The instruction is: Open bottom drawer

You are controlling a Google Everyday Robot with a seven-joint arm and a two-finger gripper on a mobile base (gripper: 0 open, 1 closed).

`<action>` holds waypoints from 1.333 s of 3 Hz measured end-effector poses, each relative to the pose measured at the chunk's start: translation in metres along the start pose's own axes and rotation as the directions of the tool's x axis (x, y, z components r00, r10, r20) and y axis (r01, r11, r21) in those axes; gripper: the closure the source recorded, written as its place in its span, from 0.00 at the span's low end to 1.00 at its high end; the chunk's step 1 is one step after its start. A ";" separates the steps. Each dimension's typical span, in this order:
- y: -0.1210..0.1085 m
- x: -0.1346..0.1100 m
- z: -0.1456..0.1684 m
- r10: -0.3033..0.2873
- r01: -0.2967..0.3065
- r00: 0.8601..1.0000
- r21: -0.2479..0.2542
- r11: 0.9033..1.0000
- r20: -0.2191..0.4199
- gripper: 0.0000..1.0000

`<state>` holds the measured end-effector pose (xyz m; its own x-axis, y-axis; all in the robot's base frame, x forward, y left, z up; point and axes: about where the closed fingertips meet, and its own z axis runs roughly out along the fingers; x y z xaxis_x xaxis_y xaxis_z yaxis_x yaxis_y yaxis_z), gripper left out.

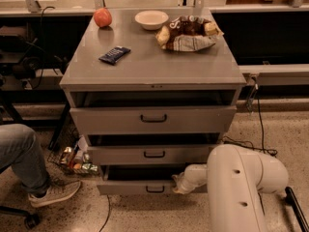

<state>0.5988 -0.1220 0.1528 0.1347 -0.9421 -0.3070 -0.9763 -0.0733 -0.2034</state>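
Note:
The bottom drawer (130,186) is the lowest, narrowest grey front of the cabinet, with a small black bar handle (155,189). It stands pulled out a little, with a dark gap above its front. My white arm reaches in from the lower right. My gripper (176,183) is at the drawer front, just right of the handle, against its top edge. The fingers show left of the wrist.
The middle drawer (154,154) and top drawer (153,119) are also slightly out. On the cabinet top lie an apple (102,17), a bowl (151,19), a chip bag (187,33) and a dark packet (115,54). A person's leg and shoe (53,192) are at the left; cans (77,162) sit beside the cabinet.

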 end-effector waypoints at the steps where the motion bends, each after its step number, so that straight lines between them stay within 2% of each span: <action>1: 0.001 -0.001 -0.003 0.004 -0.004 1.000 0.000 1.000 0.001 1.00; 2: 0.001 -0.002 -0.004 0.004 -0.004 1.000 0.000 1.000 0.001 0.83; 3: 0.003 -0.002 -0.002 0.004 -0.004 1.000 -0.004 1.000 0.002 0.52; 4: 0.003 -0.003 -0.002 0.004 -0.004 1.000 -0.004 1.000 0.002 0.29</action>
<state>0.5948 -0.1205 0.1547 0.1311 -0.9417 -0.3098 -0.9776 -0.0708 -0.1984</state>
